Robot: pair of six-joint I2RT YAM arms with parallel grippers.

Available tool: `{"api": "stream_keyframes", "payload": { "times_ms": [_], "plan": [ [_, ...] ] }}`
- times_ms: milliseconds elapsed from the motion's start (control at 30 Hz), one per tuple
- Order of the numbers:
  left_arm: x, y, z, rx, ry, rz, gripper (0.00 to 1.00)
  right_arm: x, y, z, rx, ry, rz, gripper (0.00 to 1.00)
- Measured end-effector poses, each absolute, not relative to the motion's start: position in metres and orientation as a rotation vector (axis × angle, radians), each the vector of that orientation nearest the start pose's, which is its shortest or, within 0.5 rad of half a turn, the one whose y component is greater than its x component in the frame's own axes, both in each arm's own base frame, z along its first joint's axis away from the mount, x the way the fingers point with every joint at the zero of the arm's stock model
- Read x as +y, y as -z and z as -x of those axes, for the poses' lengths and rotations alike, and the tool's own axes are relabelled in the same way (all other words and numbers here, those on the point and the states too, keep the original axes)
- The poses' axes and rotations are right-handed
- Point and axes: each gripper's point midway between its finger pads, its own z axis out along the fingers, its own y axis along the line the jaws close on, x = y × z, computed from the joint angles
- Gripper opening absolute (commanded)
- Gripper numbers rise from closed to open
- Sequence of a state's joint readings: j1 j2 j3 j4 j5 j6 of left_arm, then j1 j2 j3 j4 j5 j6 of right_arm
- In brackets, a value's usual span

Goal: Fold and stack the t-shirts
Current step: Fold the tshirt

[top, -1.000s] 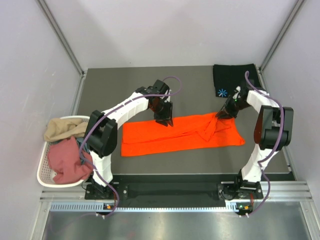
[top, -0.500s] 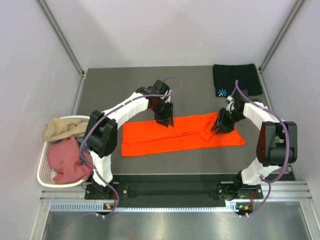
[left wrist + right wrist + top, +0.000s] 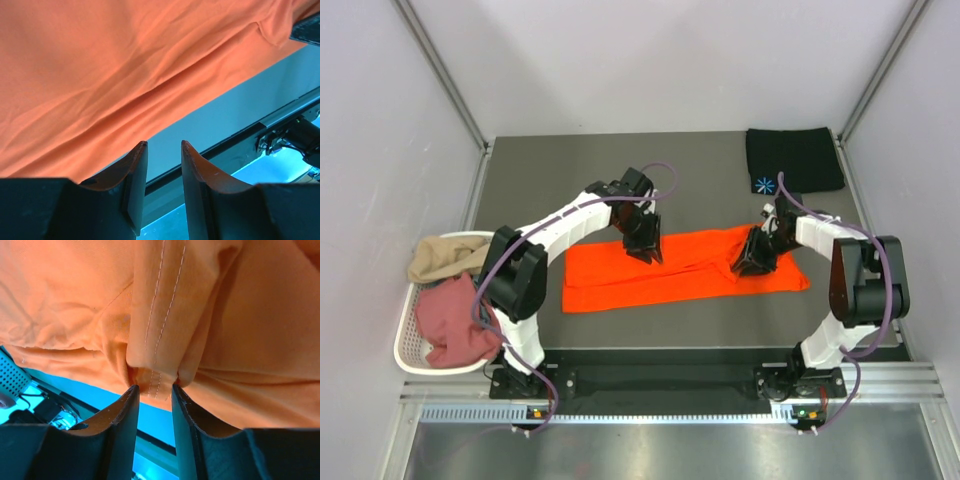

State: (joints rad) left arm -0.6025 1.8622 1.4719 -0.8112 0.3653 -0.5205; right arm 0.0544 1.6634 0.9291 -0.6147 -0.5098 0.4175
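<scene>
Currently, the bright orange cloth t-shirt lies spread lengthwise across the middle of the dark grey table, creased, with one end bunched towards the right arm.

Left gripper: positioned over the far edge of the shirt, left of its centre. In the wrist view, the left gripper has its fingers parted by a narrow gap. I see bare table through that gap and no cloth in it. The orange cloth lies beyond the tips.

Right gripper: down on the bunched end of the shirt. In its wrist view, the right gripper has its fingers parted, with a stitched fold of the orange cloth lying ungripped at the tips.

Other items:
- A black folded t-shirt with a light-blue starburst mark sits in the far right corner, apart from the orange one.
- A white slotted plastic basket stands off the table's left edge, holding a tan t-shirt above a dusty pink t-shirt, both crumpled.
</scene>
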Motion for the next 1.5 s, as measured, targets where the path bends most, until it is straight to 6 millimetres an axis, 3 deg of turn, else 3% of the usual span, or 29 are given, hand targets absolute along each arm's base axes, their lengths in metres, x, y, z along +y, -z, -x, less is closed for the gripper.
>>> {"api": "stream_keyframes", "payload": {
  "times_ms": [767, 1033, 1267, 1500],
  "plan": [
    [-0.291, -0.108, -0.278, 2.905, 0.762, -0.219, 0.38, 0.114, -0.024, -0.267, 2.927, -0.799, -0.458, 0.39],
    [-0.291, -0.108, -0.278, 2.907, 0.761, -0.220, 0.38, 0.101, -0.026, -0.273, 2.941, -0.671, -0.430, 0.43],
    [-0.291, -0.108, -0.278, 2.908, 0.763, -0.228, 0.38, 0.097, -0.026, -0.285, 2.925, -0.641, -0.400, 0.42],
    [-0.293, -0.112, -0.280, 2.892, 0.768, -0.248, 0.38, 0.102, -0.025, -0.287, 2.930, -0.695, -0.429, 0.34]
  ]
}}
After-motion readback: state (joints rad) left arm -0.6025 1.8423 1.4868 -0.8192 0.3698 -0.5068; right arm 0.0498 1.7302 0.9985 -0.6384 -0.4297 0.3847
